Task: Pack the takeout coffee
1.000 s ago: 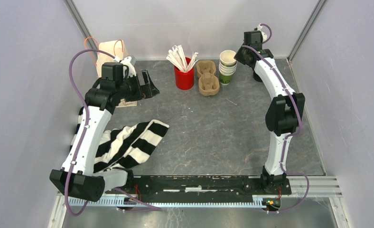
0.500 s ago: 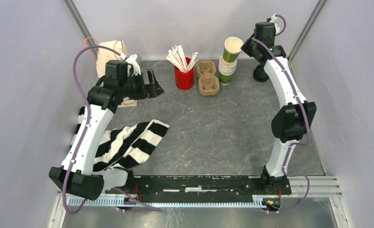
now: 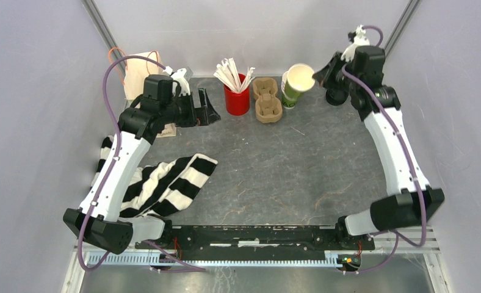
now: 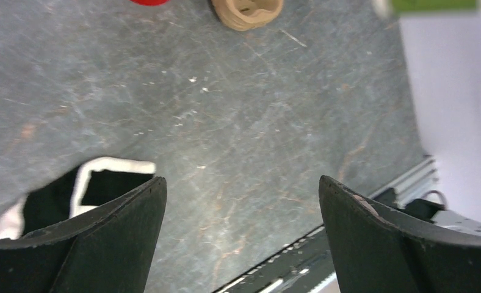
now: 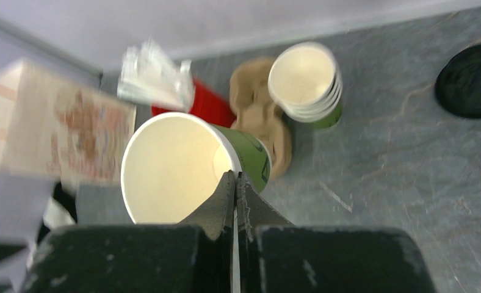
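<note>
One lidless green cup [image 5: 165,159] hangs mid-frame, its rim clamped by the right gripper [image 5: 235,180]; no lidded coffee shows anywhere. Keep it level and set it down near the black lid [image 5: 470,82], upper right, I judge. Meanwhile the left gripper [image 4: 241,232] hovers, jaws apart, over the scuffed grey table [image 4: 256,122]; pale walls [image 3: 36,122] surround.

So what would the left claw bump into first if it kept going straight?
Probably the bare table, short of the red cup and cardboard carrier; the open left claw tilts down.
</note>
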